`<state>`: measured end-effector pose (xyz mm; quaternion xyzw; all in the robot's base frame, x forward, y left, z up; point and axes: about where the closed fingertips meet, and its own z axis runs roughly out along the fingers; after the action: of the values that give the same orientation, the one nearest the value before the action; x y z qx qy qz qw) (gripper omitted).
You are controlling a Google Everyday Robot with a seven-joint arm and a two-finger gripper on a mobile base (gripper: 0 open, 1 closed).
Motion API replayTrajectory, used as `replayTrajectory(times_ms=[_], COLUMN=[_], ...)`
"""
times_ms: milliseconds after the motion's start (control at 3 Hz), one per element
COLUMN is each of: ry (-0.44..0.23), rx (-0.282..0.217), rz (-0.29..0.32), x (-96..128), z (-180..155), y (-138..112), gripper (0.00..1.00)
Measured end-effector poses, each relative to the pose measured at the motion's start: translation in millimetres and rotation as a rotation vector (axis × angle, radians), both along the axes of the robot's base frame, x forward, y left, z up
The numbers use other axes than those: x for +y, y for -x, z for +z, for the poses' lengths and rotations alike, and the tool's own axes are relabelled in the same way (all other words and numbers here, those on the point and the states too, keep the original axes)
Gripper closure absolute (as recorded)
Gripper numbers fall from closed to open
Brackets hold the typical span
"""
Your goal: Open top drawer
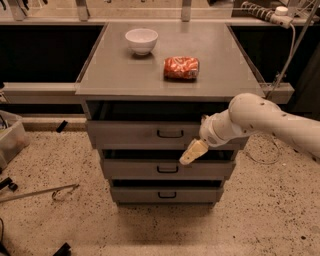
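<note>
The top drawer (135, 135) is the widest grey front of three, right under the grey tabletop, with a small black handle (170, 133) at its centre and a dark gap above it. Two narrower drawers (130, 169) (135, 195) with like handles sit below it. My gripper (192, 152) is a cream wedge on the white arm (260, 120) that comes in from the right. It points down and left, just right of and below the top drawer's handle, in front of the seam between the top and middle drawers. It is not on the handle.
A white bowl (141, 40) and a red packet (181, 68) lie on the tabletop (110, 75). A power strip with a cable (270, 12) is at the back right. A plastic bin (10, 140) and a metal rod (40, 192) are on the speckled floor at left.
</note>
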<state>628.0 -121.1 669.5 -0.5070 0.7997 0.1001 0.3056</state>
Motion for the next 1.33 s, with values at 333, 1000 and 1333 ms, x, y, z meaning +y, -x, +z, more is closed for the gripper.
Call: replayTrajectory(times_ms=[333,1000,1333], ry=[0.013,0.005,-0.012], rx=[0.064,0.104,0.129], rz=[0.020,0.020,0.021], x=[10,11,13], z=[-1,4,8], y=[1,11,24], gripper=[0.00,0.00,0.00])
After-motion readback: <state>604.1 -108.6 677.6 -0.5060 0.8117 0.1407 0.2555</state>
